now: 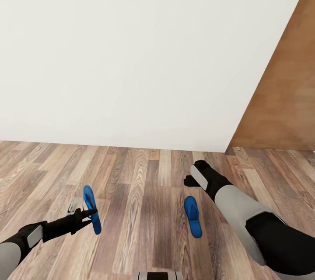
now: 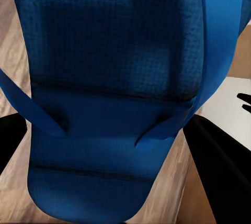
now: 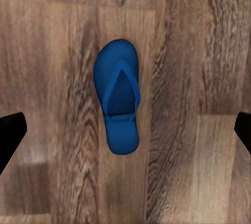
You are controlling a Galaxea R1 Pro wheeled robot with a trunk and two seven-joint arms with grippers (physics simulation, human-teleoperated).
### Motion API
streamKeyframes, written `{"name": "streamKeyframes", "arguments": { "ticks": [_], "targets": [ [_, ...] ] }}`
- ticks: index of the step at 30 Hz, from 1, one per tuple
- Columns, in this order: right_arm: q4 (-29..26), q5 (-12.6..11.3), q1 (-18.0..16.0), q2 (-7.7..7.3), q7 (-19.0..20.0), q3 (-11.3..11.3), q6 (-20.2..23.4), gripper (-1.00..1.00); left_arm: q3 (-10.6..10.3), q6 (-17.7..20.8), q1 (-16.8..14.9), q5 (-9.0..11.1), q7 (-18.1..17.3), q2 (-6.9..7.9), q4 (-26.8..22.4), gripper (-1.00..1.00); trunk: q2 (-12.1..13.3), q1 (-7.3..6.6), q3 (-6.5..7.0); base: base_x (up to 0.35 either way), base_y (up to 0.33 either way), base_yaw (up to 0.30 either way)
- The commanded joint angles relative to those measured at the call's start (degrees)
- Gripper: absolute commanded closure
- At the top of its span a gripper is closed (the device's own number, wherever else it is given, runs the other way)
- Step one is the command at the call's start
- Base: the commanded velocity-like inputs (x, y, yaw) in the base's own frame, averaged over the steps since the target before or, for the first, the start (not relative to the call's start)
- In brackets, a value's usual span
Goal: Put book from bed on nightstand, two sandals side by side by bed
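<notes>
Fingers of the left gripper (image 1: 85, 215) are clamped on one blue sandal (image 1: 92, 208), held clear of the wood-plank floor (image 1: 144, 184) at the near left. In the left wrist view its sole and straps (image 2: 120, 114) sit between the dark fingers (image 2: 222, 177).

The right gripper (image 1: 191, 180) hangs above the second sandal (image 1: 193, 216), which lies flat on the floor. In the right wrist view this sandal (image 3: 119, 96) is centred between the finger tips (image 3: 10, 132), which stand wide apart. Beyond are a white wall (image 1: 131, 61) and a brown wooden door (image 1: 284, 96) at the far right.

Risks, as judged — the held sandal, gripped by its strap region, may swing or slip during travel; the two sandals lie well apart, so the pair could end up unaligned.
</notes>
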Motion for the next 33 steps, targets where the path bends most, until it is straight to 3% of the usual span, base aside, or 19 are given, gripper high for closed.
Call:
{"name": "streamKeyframes", "arguments": {
  "ticks": [1, 10, 14, 19, 22, 33],
  "targets": [
    [-0.06, -0.6, -0.04, -0.05, -0.46, 0.46, 0.15, -1.0, 0.52, 0.49, -0.03, -0.25, -0.17, 0.0, -0.01, 1.0, -0.04, 0.01, -0.27, 0.0, 0.0, 0.0],
    [-0.24, -0.76, -0.04, -0.17, 0.61, 0.49, 0.2, -1.0, 0.53, 0.64, -0.03, 0.05, -1.19, 0.01, -0.12, 1.0, -0.16, 0.24, -2.27, 0.0, 0.0, 0.0],
    [-0.35, -0.78, -0.04, -0.23, 1.99, 0.49, 0.2, -1.0, 0.44, 0.63, -0.03, -0.32, -5.91, 0.04, -0.16, 1.0, -0.21, 0.35, -3.15, 0.0, 0.0, 0.0],
    [-0.8, -0.75, -0.04, -0.27, 2.98, 0.48, 0.15, -1.0, 0.04, 0.32, -0.03, -0.74, -14.44, 0.64, -0.08, 1.0, -0.28, 0.47, -4.26, 0.0, 0.0, 0.0],
    [-1.15, -0.72, -0.04, -0.29, 3.08, 0.48, -0.08, -1.0, -0.04, 0.23, -0.03, -0.77, -16.25, 0.99, -0.04, 1.0, -0.32, 0.55, -4.93, 0.0, 0.0, 0.0],
    [-3.88, -0.73, -0.1, -1.27, 3.18, 0.4, -0.23, -1.0, -0.19, 0.09, -0.01, -0.76, -17.41, 1.15, -0.01, 1.0, -0.47, 0.84, -7.36, 0.0, 0.0, 0.0]
  ]
}}
